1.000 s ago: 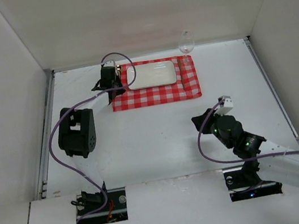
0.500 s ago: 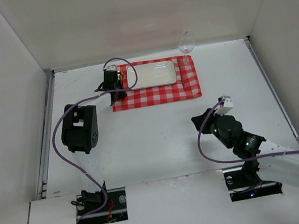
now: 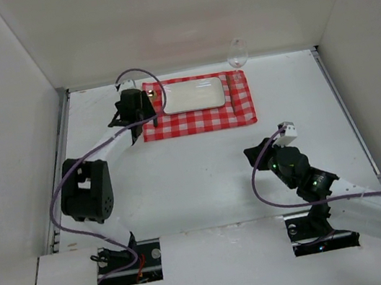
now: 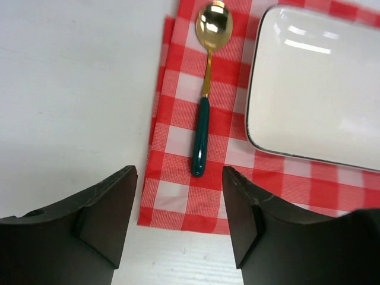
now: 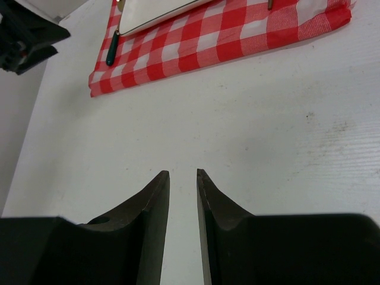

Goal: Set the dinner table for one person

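The dinner table [image 3: 203, 177] is the white tabletop. A red-and-white checked cloth [image 3: 201, 120] lies at its far middle with a white rectangular plate [image 3: 193, 94] on it. A spoon [image 4: 202, 136] with a gold bowl and dark green handle lies on the cloth left of the plate [image 4: 314, 89]. My left gripper [image 3: 141, 116] hovers over the cloth's left edge, open and empty [image 4: 178, 178], just short of the spoon's handle end. My right gripper [image 3: 253, 154] is low over bare table, its jaws a narrow gap apart with nothing between them [image 5: 183, 173].
A clear wine glass [image 3: 236, 53] stands at the cloth's far right corner. A thin piece of cutlery [image 3: 229, 90] lies on the cloth right of the plate. White walls enclose the table on three sides. Metal rails run along its left and right edges.
My left gripper has drawn back a little to the left, off the cloth's left part, and the left arm's elbow has dropped toward its base. The right arm has not moved.
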